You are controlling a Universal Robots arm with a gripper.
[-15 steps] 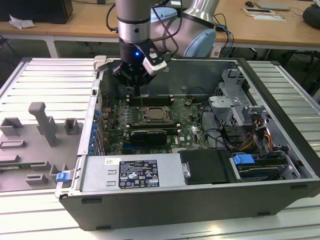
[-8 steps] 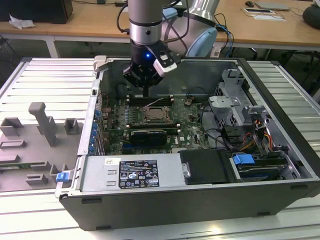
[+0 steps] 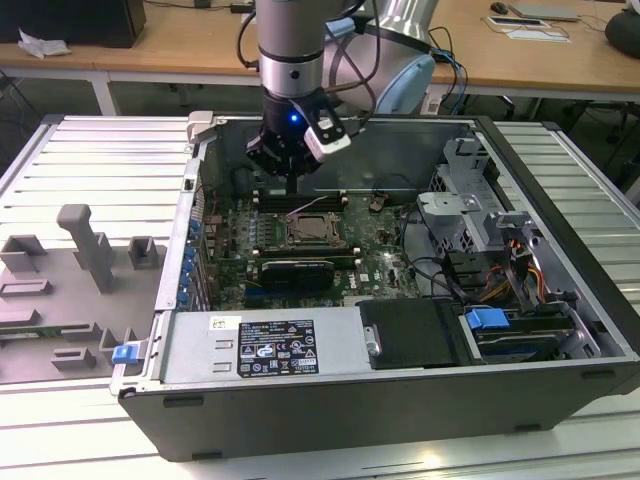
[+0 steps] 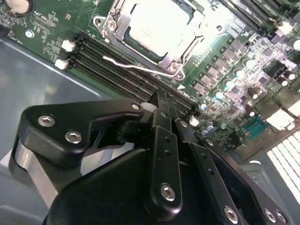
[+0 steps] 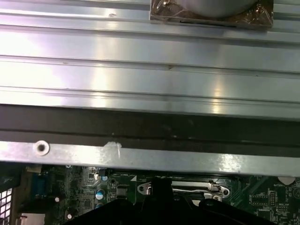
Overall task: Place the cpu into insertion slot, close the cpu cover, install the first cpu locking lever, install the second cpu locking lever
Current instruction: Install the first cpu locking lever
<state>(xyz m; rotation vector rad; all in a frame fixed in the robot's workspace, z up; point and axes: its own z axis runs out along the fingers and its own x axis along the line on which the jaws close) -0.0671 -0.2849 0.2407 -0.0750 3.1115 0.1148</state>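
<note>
The cpu (image 4: 159, 26) lies in the socket with its pale metal face up. The cpu cover (image 4: 183, 52) lies flat around it as a silvery frame. A thin wire locking lever (image 4: 136, 65) runs along the socket side nearest my gripper, and its bent end (image 4: 106, 58) stands out over the memory slots. My gripper (image 4: 158, 99) hangs just above those slots, a short way from the lever, shut with nothing in it. In the exterior view, the gripper (image 3: 291, 186) is behind the socket (image 3: 310, 230). The first wrist view shows the lever (image 5: 190, 191) low down.
The open computer case (image 3: 400, 400) lies on a ribbed metal table (image 3: 100, 160). Black memory slots (image 4: 112, 70) sit between gripper and socket. A drive cage with cables (image 3: 490, 250) is at the exterior view's right, and grey fixtures (image 3: 85, 250) stand at its left.
</note>
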